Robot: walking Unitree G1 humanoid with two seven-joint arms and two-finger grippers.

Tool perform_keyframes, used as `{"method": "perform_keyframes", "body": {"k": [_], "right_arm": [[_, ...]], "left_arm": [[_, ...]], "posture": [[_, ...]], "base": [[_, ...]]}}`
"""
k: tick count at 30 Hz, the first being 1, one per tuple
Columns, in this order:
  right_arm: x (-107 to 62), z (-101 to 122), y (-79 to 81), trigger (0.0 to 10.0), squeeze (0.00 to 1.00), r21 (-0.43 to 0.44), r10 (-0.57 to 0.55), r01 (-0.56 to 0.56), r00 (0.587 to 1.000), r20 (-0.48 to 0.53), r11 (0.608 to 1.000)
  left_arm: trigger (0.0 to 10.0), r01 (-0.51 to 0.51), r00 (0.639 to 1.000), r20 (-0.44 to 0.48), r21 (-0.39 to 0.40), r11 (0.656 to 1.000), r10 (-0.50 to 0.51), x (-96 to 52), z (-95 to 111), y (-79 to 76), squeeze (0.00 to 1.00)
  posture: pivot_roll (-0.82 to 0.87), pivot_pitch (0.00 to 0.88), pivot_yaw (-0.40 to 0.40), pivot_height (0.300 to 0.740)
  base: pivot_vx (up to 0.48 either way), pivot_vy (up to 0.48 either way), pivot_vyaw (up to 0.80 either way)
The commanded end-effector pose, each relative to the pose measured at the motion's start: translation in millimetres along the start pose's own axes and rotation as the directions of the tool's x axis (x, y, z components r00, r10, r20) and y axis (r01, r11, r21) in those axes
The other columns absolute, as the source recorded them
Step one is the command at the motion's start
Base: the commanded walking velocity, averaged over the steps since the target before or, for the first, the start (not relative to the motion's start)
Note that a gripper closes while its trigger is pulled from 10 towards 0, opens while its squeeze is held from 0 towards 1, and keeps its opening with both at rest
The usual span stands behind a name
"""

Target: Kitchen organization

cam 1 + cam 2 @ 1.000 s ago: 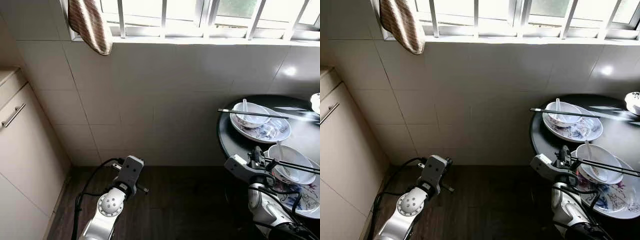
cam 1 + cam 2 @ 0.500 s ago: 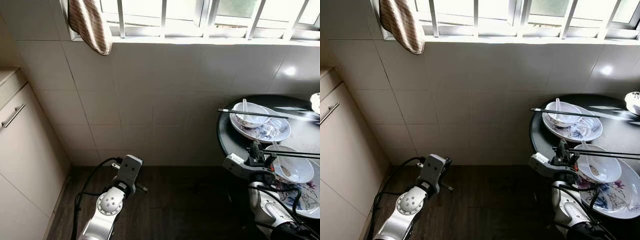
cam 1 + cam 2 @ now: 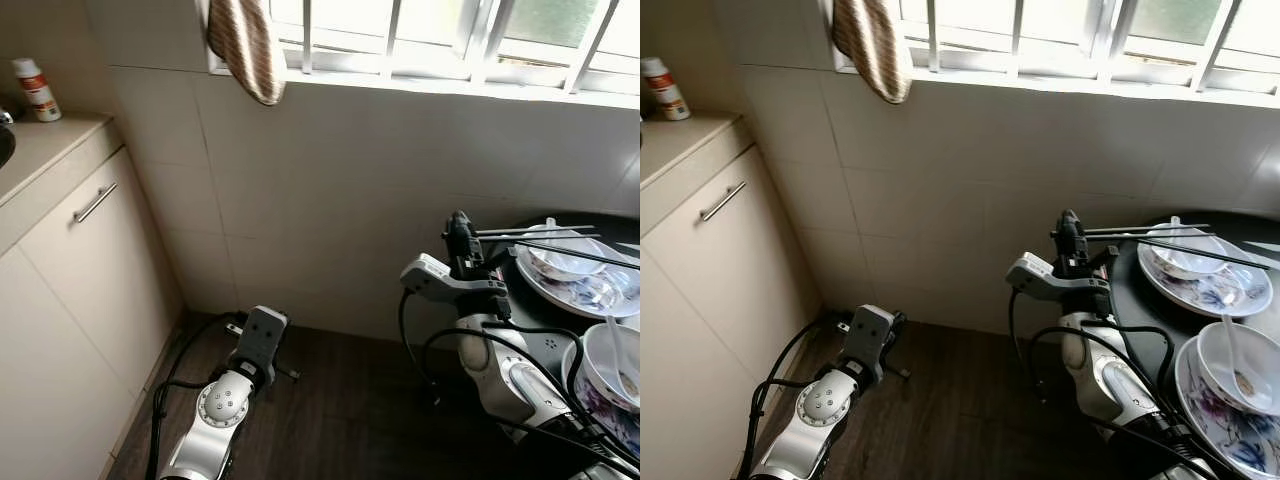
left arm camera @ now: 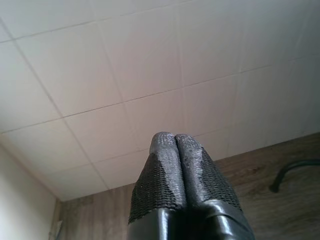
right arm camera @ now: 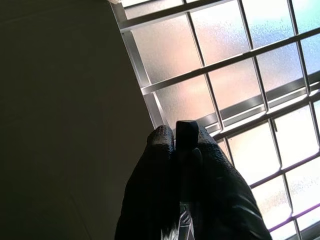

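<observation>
Chopsticks (image 3: 545,243): a dark pair, held level by the right gripper (image 3: 461,238), which pinches them at one end; their free ends reach over the table's wall-side edge, above the far bowl (image 3: 560,262) on its plate (image 3: 590,298).

Head views: round dark table (image 3: 1130,300) carries two patterned plates, each w/ bowl and spoon; near bowl (image 3: 1238,365) sits at the table's near edge. Nothing cleared yet apart from this pair. Cabinet (image 3: 90,290) and counter w/ a bottle (image 3: 36,89) stand to the left. Left gripper (image 3: 262,335) hangs low over the floor.

Left wrist view: fingers (image 4: 172,175) pressed together, empty, facing the tiled wall.

Right wrist view: fingers (image 5: 160,200) clamped on a dark stick end, window bars behind.

Judgement: early stage; dishes, spoons still to sort.
</observation>
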State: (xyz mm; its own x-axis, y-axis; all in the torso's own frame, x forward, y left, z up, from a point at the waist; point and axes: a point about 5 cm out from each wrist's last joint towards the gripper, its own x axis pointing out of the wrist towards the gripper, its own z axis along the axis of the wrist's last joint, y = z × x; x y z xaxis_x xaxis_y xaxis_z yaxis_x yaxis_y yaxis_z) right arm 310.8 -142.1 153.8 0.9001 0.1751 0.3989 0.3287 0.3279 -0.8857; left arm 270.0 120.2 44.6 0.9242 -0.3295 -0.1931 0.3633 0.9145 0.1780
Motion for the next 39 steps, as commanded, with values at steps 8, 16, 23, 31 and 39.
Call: {"method": "perform_keyframes", "body": {"k": [8,16,23,31,39], "right_arm": [[-2.6,43,4.6,10.0,0.0,0.122,0.069,-0.097,0.974,0.216,0.988],[2.5,39,16.1,10.0,0.0,0.425,0.049,-0.064,0.998,0.047,0.903],[-3.4,24,27.7,10.0,0.0,0.704,0.236,-0.147,0.971,-0.03,0.695],[-19.4,16,42.0,10.0,0.0,0.781,0.288,-0.167,0.957,-0.018,0.602],[-21.4,16,45.3,10.0,0.0,0.782,0.306,-0.192,0.952,0.002,0.593]], "left_arm": [[10.0,-0.01,1.0,0.019,-0.003,1.0,0.01,0.7,3,-0.7,0.0],[10.0,-0.064,0.997,0.036,-0.031,0.997,0.065,1.2,7,6.5,0.0],[10.0,-0.082,0.995,0.052,-0.025,0.996,0.084,0.7,10,8.5,0.0],[10.0,-0.097,0.993,0.065,-0.021,0.995,0.098,0.6,12,10.7,0.0],[10.0,-0.141,0.983,0.118,-0.013,0.99,0.142,0.3,22,17.1,0.0]], "posture": [[0.1,0.0,-0.033,0.74],[0.1,0.0,-0.035,0.74],[0.1,0.0,-0.033,0.74],[0.1,0.0,-0.029,0.74],[0.1,0.0,-0.028,0.74]], "base": [[0.0,0.0,0.8],[0.0,0.0,0.79],[0.0,0.0,0.71],[0.0,0.0,0.79],[0.0,0.0,0.8]]}}
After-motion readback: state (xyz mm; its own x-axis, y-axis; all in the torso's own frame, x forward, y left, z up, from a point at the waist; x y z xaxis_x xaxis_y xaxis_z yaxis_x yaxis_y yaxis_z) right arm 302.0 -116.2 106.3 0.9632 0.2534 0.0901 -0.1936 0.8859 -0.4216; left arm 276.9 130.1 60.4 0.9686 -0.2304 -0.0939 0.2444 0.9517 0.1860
